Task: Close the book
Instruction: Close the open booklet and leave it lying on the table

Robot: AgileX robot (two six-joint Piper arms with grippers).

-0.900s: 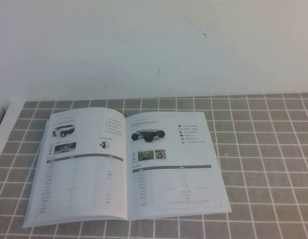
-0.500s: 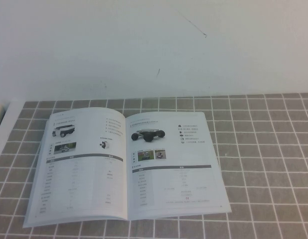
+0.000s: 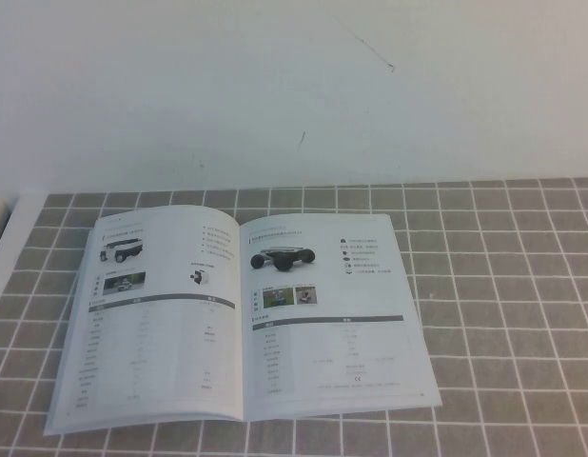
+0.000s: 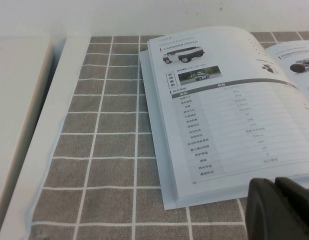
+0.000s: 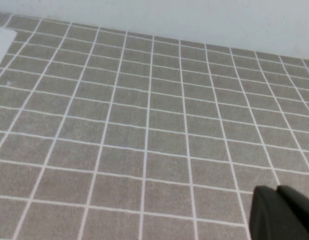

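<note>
open book (image 3: 242,319) on checked cloth (image 3: 503,286), left pincer (image 4: 275,184) by its corner — seemingly closed, right pincer (image 5: 277,190) over cloth — likewise

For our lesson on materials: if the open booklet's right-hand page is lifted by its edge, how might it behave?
Likely floppy: the booklet has thin pages bowing up by the spine. Likely light, being slim, so a push may slide it over the checked cloth. The left gripper hangs by its near edge; the right gripper over bare cloth.

High camera looks down on the book (image 3: 242,324); left wrist shares it (nearer, lower); right faces cloth (image 5: 144,125).
</note>
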